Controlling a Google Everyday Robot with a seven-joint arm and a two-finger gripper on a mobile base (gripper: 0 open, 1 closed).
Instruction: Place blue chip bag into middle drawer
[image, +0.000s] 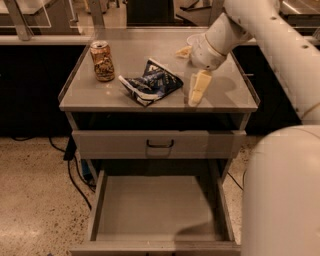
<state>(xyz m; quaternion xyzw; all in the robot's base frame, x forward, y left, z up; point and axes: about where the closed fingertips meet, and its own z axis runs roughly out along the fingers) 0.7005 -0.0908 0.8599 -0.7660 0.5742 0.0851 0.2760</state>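
Blue chip bag: lies crumpled on the table, about midway between the left and right edges and closer to the front edge than the back; nothing is gripping it.
Pincer: hangs over the right half of the table, just to the right of the bag and apart from it; it is spread wide and holds nothing.
Fingers: one cream finger points down toward the table's front edge, with its tip at or just above the surface; the other pokes out to the left, higher up and nearer the back edge.
Arm: white, and comes in from above the back right corner; a large white part of the robot fills the lower right of the view.
Middle drawer: pulled out below the table's front edge, with its flat grey bottom bare.
Upper drawer front: closed, directly under the table top, with a black handle at its middle.
Drink can: stands upright near the left edge about midway between the front and back edges, left of the bag and apart from it.
Floor: speckled, with a dark cable running beside the table's left side.
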